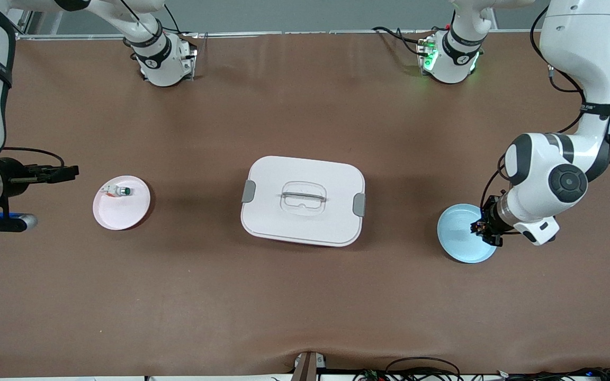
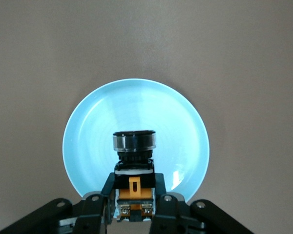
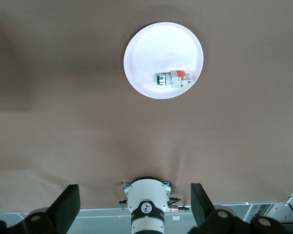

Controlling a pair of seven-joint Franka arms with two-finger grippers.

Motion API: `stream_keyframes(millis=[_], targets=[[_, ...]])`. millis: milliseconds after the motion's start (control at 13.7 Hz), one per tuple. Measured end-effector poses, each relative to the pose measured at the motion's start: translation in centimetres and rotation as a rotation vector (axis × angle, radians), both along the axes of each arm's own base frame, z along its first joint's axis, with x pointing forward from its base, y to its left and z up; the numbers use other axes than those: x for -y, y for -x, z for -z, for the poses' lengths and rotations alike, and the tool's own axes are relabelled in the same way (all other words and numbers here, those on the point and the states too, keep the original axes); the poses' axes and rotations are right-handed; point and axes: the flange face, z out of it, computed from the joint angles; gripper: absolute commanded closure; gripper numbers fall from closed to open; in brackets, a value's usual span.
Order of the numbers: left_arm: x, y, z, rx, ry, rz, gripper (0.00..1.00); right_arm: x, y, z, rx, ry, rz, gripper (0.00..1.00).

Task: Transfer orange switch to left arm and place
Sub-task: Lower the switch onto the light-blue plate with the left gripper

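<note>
Bright even overhead light, soft shadows, sharp.

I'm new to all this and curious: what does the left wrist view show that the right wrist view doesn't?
Only the left wrist view shows the left gripper shut on the orange switch, over the blue plate. Only the right wrist view shows the white plate with the green-button switch lying in it, plus the right gripper's open fingers and an arm base. Both show the brown table.

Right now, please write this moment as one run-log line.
left gripper: holds black orange-bodied switch over round blue plate | right gripper: open, waiting | white lidded box: mid-table
</note>
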Motion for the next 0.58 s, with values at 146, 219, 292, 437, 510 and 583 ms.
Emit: stream_keyframes(millis=[146, 219, 292, 437, 510, 583], targets=[[0.0, 0.0, 0.9, -0.008, 0.000, 0.000, 1.00, 0.2, 0.0, 0.0, -0.002, 0.012, 0.001, 0.00], [0.0, 0.0, 1.3, -0.007, 0.000, 0.000, 1.00, 0.3, 0.0, 0.0, -0.002, 0.016, 0.001, 0.00], [0.0, 0.0, 1.7, -0.007, 0.000, 0.000, 1.00, 0.4, 0.0, 0.0, -0.002, 0.018, 0.002, 0.00], [0.0, 0.2, 2.8, -0.019, 0.000, 0.000, 1.00, 0.5, 0.1, -0.4, 0.005, 0.026, 0.003, 0.00], [0.0, 0.2, 3.3, -0.026, 0.000, 0.000, 1.00, 0.7, 0.3, -1.1, 0.016, 0.037, 0.003, 0.00], [0.0, 0.3, 3.8, -0.032, -0.001, -0.001, 1.00, 0.7, 0.6, -2.1, 0.031, 0.044, 0.004, 0.00]])
